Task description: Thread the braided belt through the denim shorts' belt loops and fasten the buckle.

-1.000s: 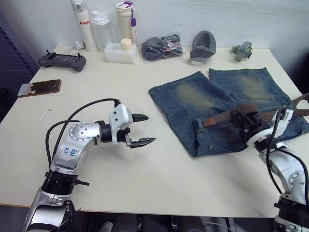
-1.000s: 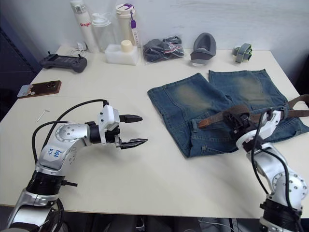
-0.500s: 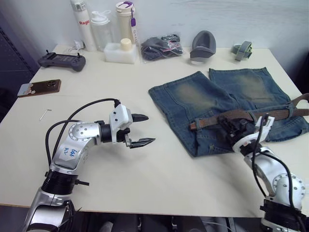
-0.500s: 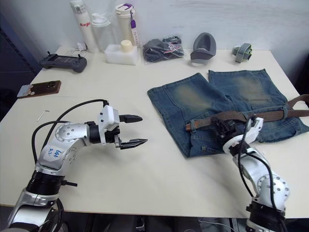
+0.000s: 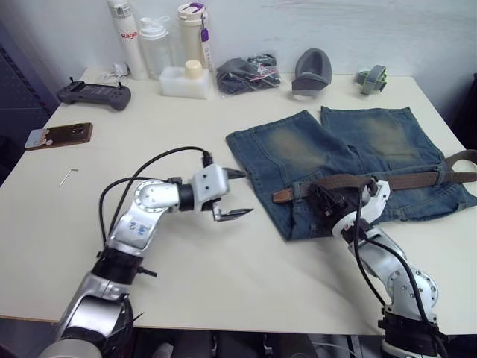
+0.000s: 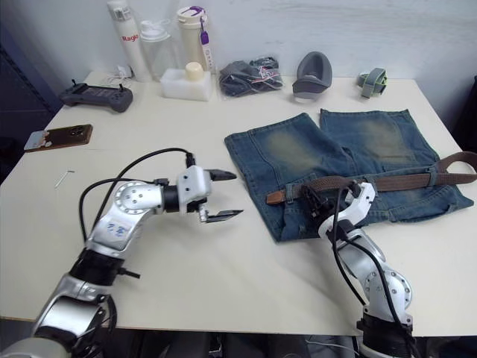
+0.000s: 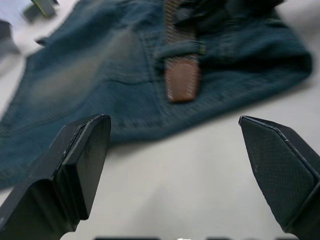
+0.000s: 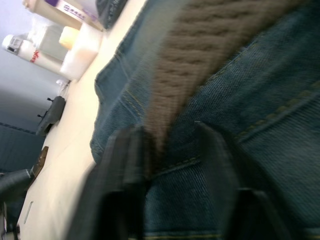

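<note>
Now, belt: the braided belt (image 5: 350, 181) has slid leftward along the waistband of the denim shorts (image 5: 328, 153); its tan tip (image 7: 182, 82) pokes out of a belt loop (image 7: 180, 49)
Right gripper (image 5: 326, 206): opening at the belt, further left than a second ago
Left gripper (image 5: 232, 194): fingers apart, has moved closer to the tip
Meaning: threading advancing
Clutter: bottles (image 5: 160, 37) and controller (image 5: 92, 92) sit well apart; nothing blocks

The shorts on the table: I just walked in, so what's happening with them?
The right gripper is at the waistband of the denim shorts, feeding the braided belt along it. The tan tip has passed under a belt loop. The left gripper waits open near that tip, touching nothing.
</note>
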